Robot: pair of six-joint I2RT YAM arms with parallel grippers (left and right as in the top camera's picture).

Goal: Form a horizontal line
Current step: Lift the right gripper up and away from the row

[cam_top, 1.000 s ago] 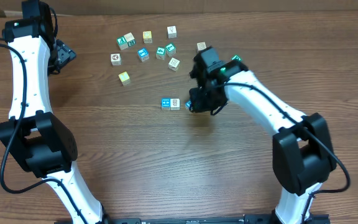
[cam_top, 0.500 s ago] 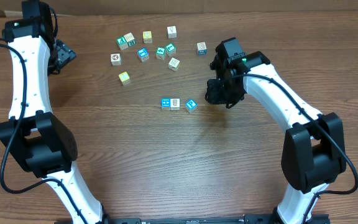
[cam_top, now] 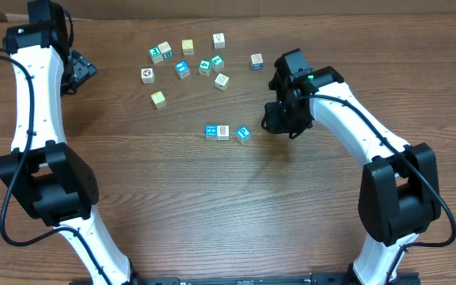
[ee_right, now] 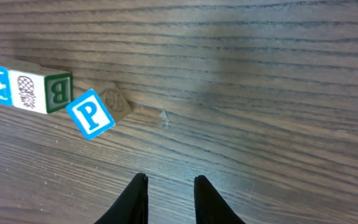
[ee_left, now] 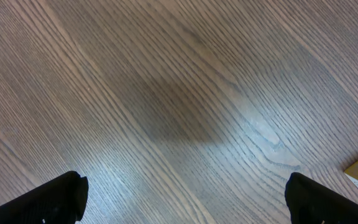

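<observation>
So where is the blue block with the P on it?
In the overhead view the P block sits mid-table, turned askew at the right end of the row, next to the white picture block. The right hand is just right of it.

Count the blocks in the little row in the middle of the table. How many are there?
3. A blue block at the left end, a white picture block touching it, and a blue P block at the right end, turned crooked. None seems hidden.
</observation>
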